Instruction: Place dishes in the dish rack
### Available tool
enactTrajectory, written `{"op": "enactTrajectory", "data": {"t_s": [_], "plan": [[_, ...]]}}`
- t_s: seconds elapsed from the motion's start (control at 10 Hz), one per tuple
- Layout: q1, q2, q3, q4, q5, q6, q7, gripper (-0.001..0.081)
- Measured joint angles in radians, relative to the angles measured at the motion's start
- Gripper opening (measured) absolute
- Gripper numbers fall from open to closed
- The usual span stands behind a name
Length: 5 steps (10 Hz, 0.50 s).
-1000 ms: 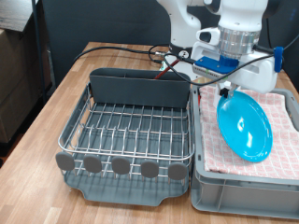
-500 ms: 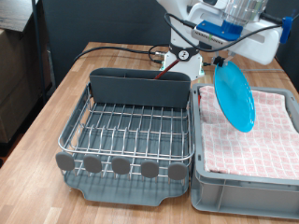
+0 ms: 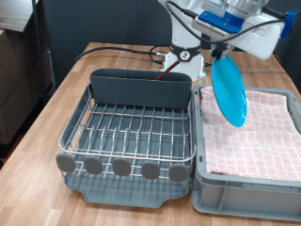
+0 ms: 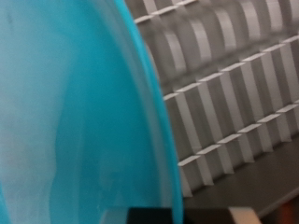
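Observation:
My gripper (image 3: 219, 56) is shut on the top rim of the round light-blue plate (image 3: 229, 90) and holds it in the air, nearly on edge. The plate hangs above the left side of the checked cloth, just to the exterior view's right of the dish rack (image 3: 132, 132). The rack's silver wires hold no dishes. In the wrist view the plate (image 4: 75, 112) fills most of the picture, with the rack's wires (image 4: 234, 84) behind it. The wooden spoon and the white mug are out of view.
A grey plastic tub (image 3: 246, 193) lined with a red-and-white checked cloth (image 3: 254, 141) stands at the exterior view's right of the rack. Black cables (image 3: 122, 52) lie on the wooden table (image 3: 56, 113) behind the rack. The rack's tall dark back compartment (image 3: 141, 87) faces the arm.
The plate has been lifted off the checked cloth, tipped a little further towards on edge, and carried up and slightly towards the rack. The gripper has risen with it.

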Motion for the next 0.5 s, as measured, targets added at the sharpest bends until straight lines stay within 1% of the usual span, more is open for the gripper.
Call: {"op": "enactTrajectory", "data": {"t_s": [0.1, 0.2, 0.4, 0.5], "plan": [[-0.008, -0.012, -0.004, 0.012, -0.062, -0.066, -0.012, 0.0019], [-0.015, -0.023, -0.013, 0.025, -0.126, -0.111, -0.049, 0.0019], [-0.030, -0.040, -0.037, 0.044, -0.240, -0.163, -0.138, 0.0019], [-0.042, -0.046, -0.051, 0.050, -0.291, -0.177, -0.183, 0.0019]]}}
